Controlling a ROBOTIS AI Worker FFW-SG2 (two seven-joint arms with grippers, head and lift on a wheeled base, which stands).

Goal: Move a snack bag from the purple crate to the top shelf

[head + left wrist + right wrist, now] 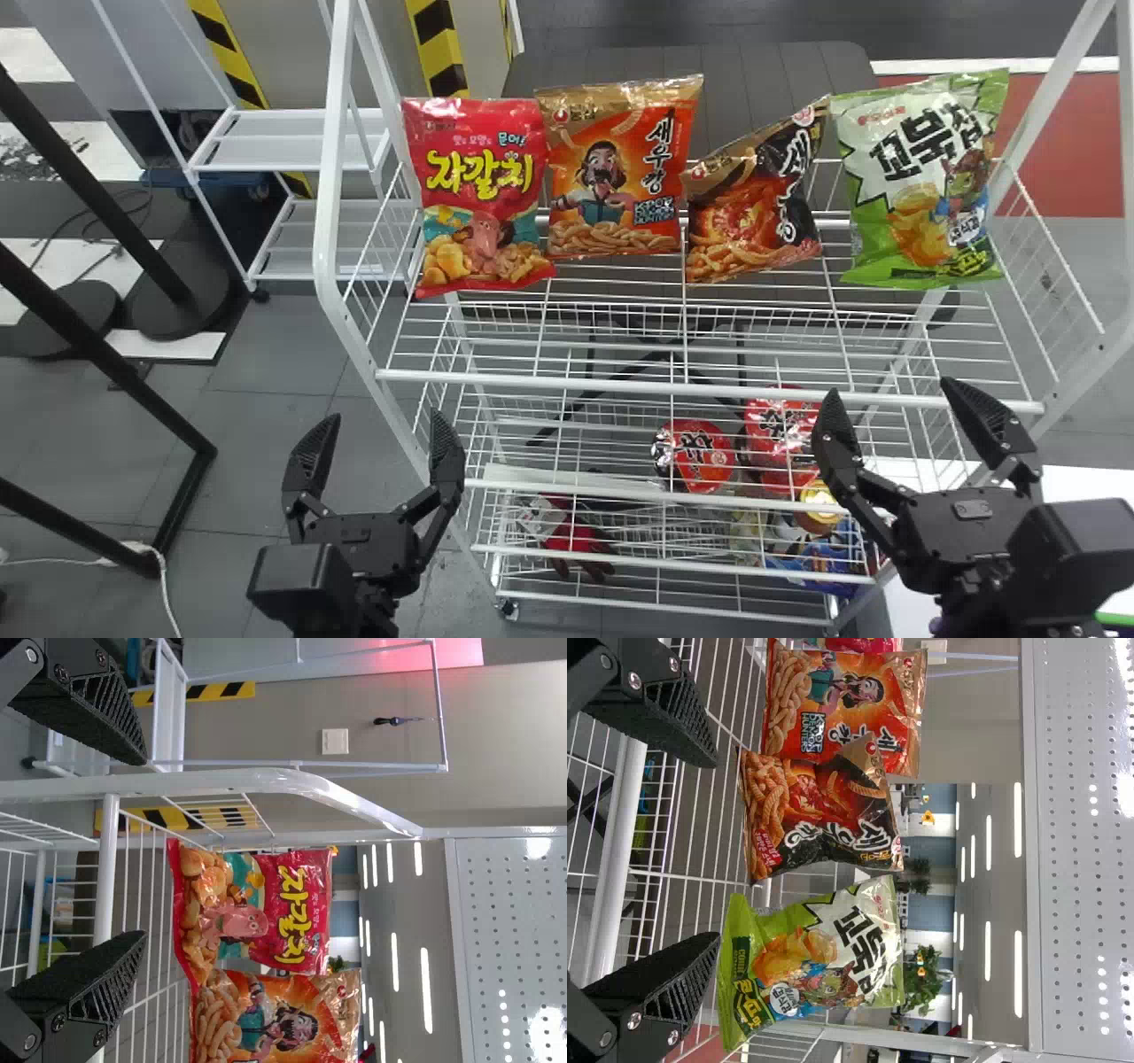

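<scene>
Four snack bags stand side by side on the top shelf: a red bag, an orange bag, a black-and-orange bag that leans, and a green bag. My left gripper is open beside the rack's left post, holding nothing; in its wrist view the left gripper faces the red bag. My right gripper stands open and unloaded before the shelf's right front edge; in the right wrist view the right gripper has the green bag beyond it.
Red round packs and other packets lie on the lower shelves. White rack posts rise at both sides. A white table is at the right, a black metal frame at the left, and another white rack behind.
</scene>
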